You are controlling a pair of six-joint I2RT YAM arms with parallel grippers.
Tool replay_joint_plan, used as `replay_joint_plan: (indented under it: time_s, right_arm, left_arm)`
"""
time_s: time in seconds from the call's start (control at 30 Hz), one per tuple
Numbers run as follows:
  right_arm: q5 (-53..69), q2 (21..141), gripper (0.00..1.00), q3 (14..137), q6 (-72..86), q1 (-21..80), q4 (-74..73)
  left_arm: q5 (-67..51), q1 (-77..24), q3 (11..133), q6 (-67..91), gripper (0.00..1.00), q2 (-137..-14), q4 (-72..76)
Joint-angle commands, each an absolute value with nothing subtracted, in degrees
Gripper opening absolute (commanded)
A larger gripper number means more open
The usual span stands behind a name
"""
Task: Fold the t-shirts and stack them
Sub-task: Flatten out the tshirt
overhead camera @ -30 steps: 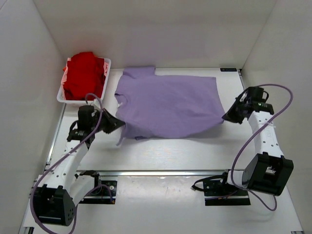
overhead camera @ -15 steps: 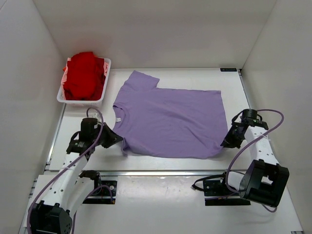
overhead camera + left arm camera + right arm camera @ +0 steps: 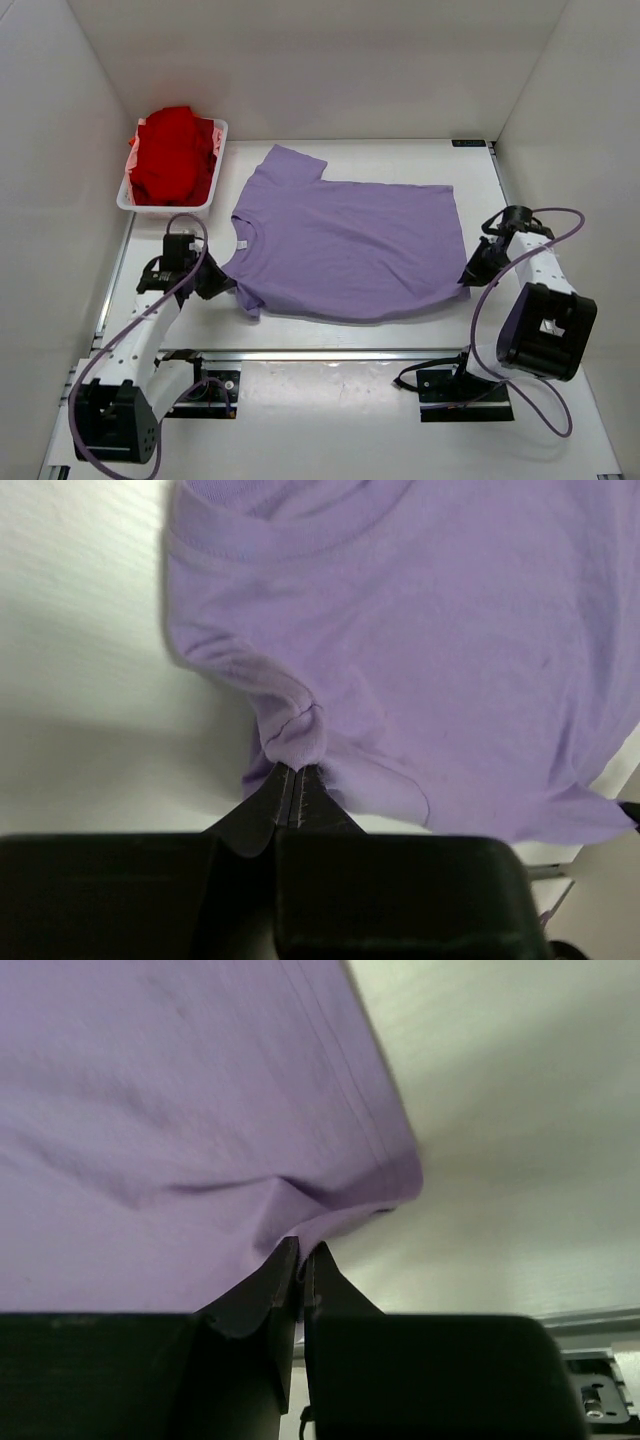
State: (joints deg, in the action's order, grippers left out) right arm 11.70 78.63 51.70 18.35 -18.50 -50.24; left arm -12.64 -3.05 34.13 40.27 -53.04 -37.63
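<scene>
- We see the purple shirt [image 3: 345, 250] spread flat across the middle of the table [image 3: 340, 335], its collar toward the left edge and its hem toward the right edge.
- One sleeve points at the far edge of the table, just beside the tray [image 3: 165, 207].
- Our left claw [image 3: 230, 287] is closed on the purple shirt, pinching a bunched fold of cloth at its near left corner, just below the collar.
- In the left wrist view the fingers meet with only the cloth between them, and the fabric puckers up from that spot.
- Our right claw [image 3: 468, 272] is closed on the purple shirt too, pinching the near right corner of the hem.
- In the right wrist view the stitched hem runs away from the pinch, and a small crease rises where the cloth is caught.
- The red shirt [image 3: 172, 155] lies bundled inside the white tray, which sits at the far left corner of the table, well apart from both claws.
</scene>
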Motion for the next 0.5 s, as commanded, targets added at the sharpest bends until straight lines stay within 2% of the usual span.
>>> replay_joint_plan:
  time_s: [0.0,0.47]
  right_arm:
    - [12.5,81.7,0.0,56.4,17.5,-18.6,-48.1]
    - [12.4,95.6,0.0,66.6,16.4,-18.5,-46.7]
  left_arm:
    - [-14.1,0.0,37.3,38.5,0.0,-56.2,-33.7]
    - [-17.7,2.4,48.1,36.6,0.0,-75.4,-25.2]
